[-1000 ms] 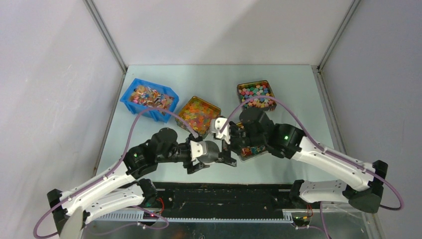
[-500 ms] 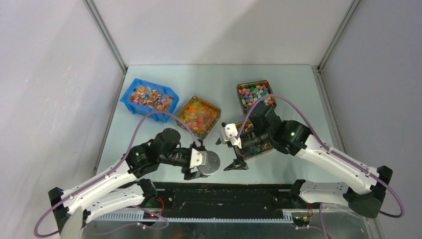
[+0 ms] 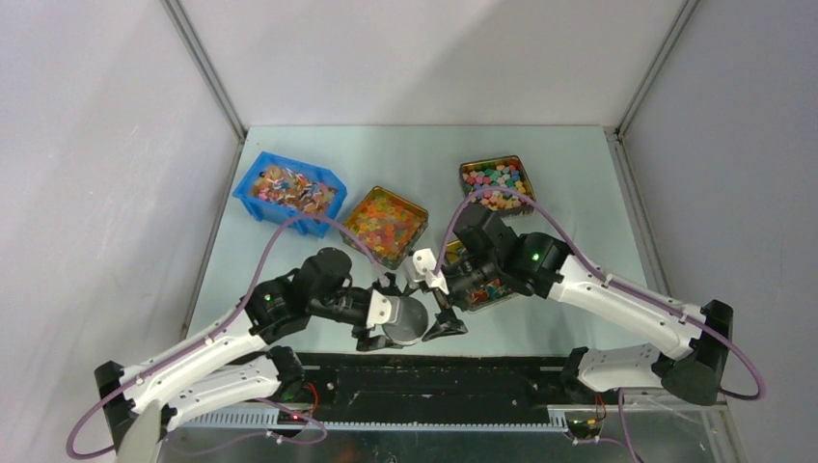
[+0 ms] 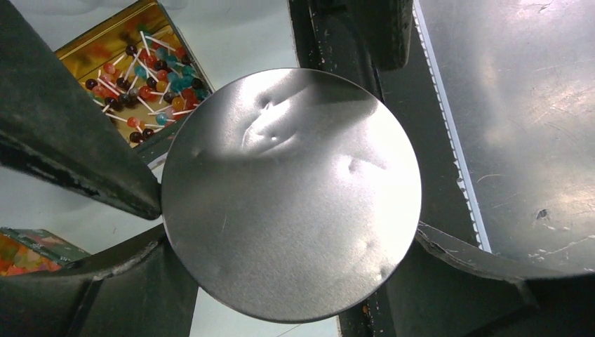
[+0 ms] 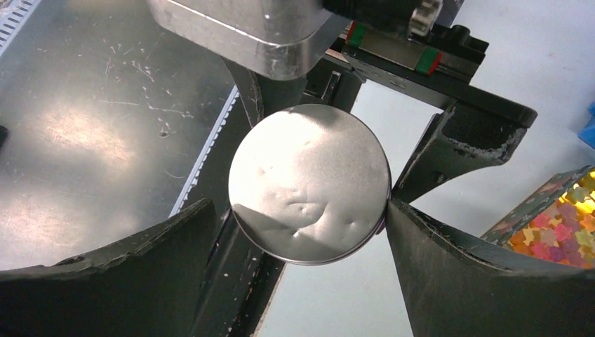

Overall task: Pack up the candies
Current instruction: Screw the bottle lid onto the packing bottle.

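left gripper [image 4: 291,235]: its two fingers are clamped on opposite edges of a round metal disc [image 5: 309,182], shiny and dented. from these views we cannot tell whether it is a loose lid or the end of a shallow can.

right gripper [image 5: 300,208]: jaws spread wide and set astride the same disc. one finger is at or very near its rim and the other a little clear of it, so we read no grip from this side yet.

the two arms meet at the disc, one reaching in from each side.

the candies [image 4: 144,77], small lollipops with white sticks, lie heaped in a gold tin [image 4: 98,31] just beyond the disc, partly under the right arm in the top view. further beyond the disc stand a tin of star-shaped sweets [image 3: 386,220], a tin of chunky sweets [image 3: 497,183] and a blue bin [image 3: 301,224].

progress: we judge the task to be at an early stage. no candy shows on the disc or between any fingers, and all the packing remains.

change: half a second earlier the right gripper stood apart from the disc, with bare table [image 3: 569,164] between them. it has since closed in around the disc, while the left gripper has hardly shifted.
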Controlling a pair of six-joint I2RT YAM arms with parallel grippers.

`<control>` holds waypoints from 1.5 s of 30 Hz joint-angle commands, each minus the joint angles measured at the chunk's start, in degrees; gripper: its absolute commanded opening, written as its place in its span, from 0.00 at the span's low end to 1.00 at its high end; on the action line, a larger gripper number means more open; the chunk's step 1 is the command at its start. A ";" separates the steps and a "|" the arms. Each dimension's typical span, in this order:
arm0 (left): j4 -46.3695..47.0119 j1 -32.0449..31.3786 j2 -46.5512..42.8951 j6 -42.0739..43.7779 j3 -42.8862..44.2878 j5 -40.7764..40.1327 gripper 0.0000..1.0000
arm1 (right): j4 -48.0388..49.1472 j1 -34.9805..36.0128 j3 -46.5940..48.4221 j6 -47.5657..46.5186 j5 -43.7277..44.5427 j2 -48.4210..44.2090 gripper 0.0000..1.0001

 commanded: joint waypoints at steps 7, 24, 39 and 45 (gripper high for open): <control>5.35 -0.08 -1.60 -0.84 2.32 2.43 0.37 | 4.20 2.18 0.40 1.87 2.63 1.76 0.85; 17.06 -0.08 -4.05 -12.48 -1.78 -5.34 0.34 | 4.00 3.33 0.46 7.57 10.37 0.47 0.75; 18.30 -0.08 -3.79 -13.21 -1.70 -11.50 0.34 | 5.10 5.37 0.45 11.95 15.49 0.49 0.82; 16.69 -0.08 -4.02 -11.02 -1.51 -7.10 0.34 | 2.72 4.49 0.43 7.20 12.10 0.42 0.88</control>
